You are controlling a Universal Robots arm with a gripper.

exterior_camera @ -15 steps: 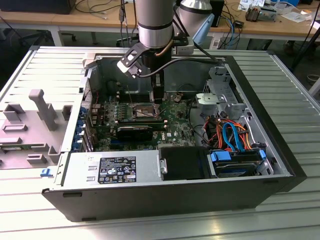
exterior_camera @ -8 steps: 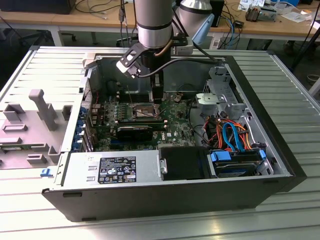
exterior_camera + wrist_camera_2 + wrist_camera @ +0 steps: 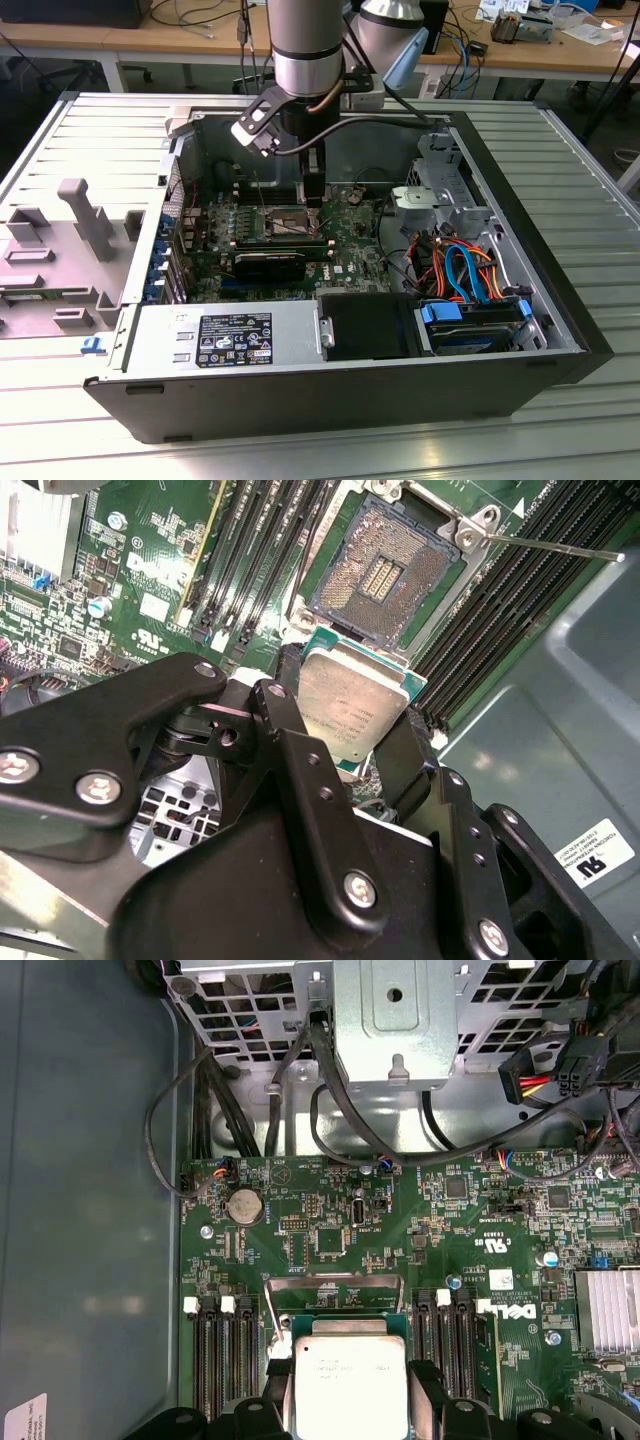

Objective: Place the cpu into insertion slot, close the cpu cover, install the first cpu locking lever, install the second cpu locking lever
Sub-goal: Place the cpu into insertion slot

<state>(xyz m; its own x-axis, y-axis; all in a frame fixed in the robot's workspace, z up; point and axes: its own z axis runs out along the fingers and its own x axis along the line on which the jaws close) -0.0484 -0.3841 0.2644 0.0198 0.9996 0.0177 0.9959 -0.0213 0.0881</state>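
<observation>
Gripper (image 3: 352,712): jaws closed on two opposite edges of the cpu.
Cpu (image 3: 345,1385): held flat with its metal top showing, near the insertion slot but not seated.
Insertion slot (image 3: 383,572): uncovered, contact field bare.
Handling (judged): light, rigid and smooth. Hold it by the edges and keep it level, since the contacts are fragile.

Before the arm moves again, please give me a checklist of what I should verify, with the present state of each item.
1. cpu clamped in gripper: ok.
2. insertion slot uncovered, nothing lying in it: ok.
3. cpu cover lifted off the slot: ok.
4. locking lever swung clear of the slot: ok.
5. cpu seated in the slot: not ok, held apart from it.
6. cpu orientation matching the slot: cannot tell.
</observation>
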